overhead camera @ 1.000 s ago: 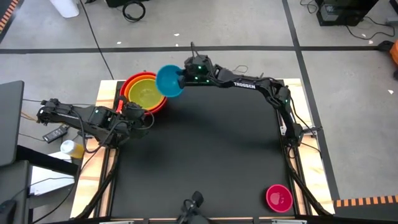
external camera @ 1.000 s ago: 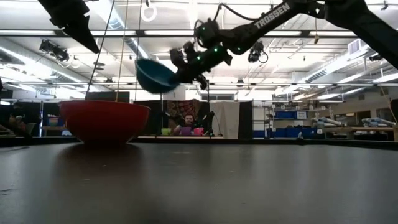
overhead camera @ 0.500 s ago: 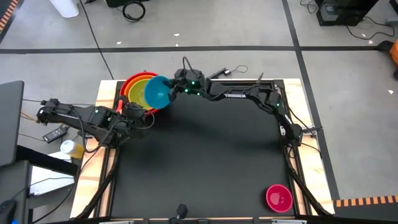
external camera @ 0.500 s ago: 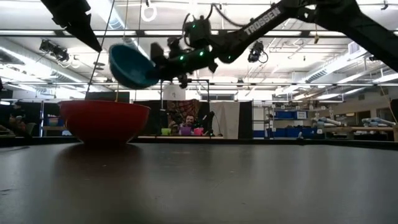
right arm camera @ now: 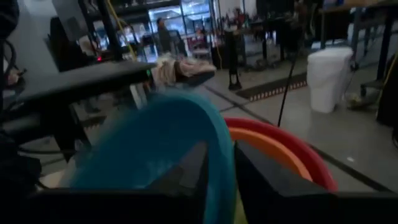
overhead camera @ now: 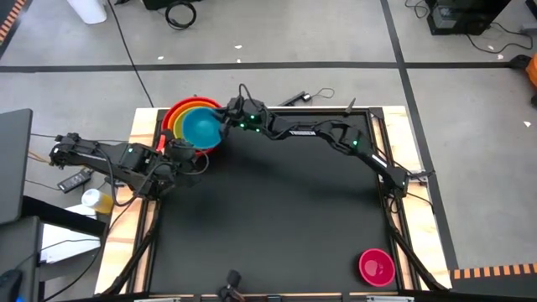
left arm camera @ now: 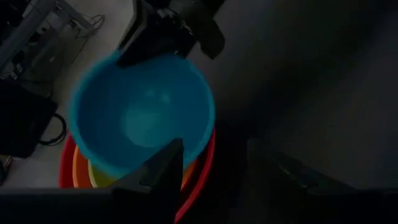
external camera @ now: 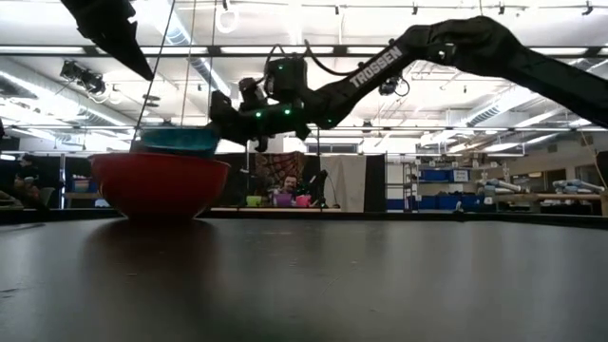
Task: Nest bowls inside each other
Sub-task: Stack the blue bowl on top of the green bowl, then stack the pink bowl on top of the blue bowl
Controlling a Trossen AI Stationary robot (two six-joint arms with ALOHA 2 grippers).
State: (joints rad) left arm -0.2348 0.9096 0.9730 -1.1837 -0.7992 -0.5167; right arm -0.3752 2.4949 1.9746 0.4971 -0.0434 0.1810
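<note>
The blue bowl (overhead camera: 200,128) is open side up just over a stack at the table's far left. The stack is the red bowl (left arm camera: 64,174), the orange bowl (left arm camera: 78,171) and the yellow-green bowl (left arm camera: 93,175). The blue bowl's rim (external camera: 176,141) shows above the red one (external camera: 157,185). My right gripper (overhead camera: 223,124) is at the blue bowl's right side, open, its fingers astride the rim. My left gripper (left arm camera: 214,180) waits open, just on the near side of the stack (overhead camera: 183,155). The pink bowl (overhead camera: 376,266) rests on its base at the near right corner. My right gripper has one finger (right arm camera: 189,168) inside the blue bowl and one (right arm camera: 258,180) outside, with the rim's right side (right arm camera: 221,158) between them. The fingers come about level from the table's right. I cannot tell whether they touch the rim. The bowl has not yet settled in the stack.
The black tabletop (overhead camera: 277,218) lies bare between the stack and the pink bowl. A small bottle (overhead camera: 94,200) and dark equipment stand off the table's left edge. A person (external camera: 285,195) sits far back in the room.
My right gripper has carried the blue bowl toward the table's left edge and down. It has turned the bowl from tipped on its side to open side up. The bowl has gone from hanging in the air beside the stack to just over it.
</note>
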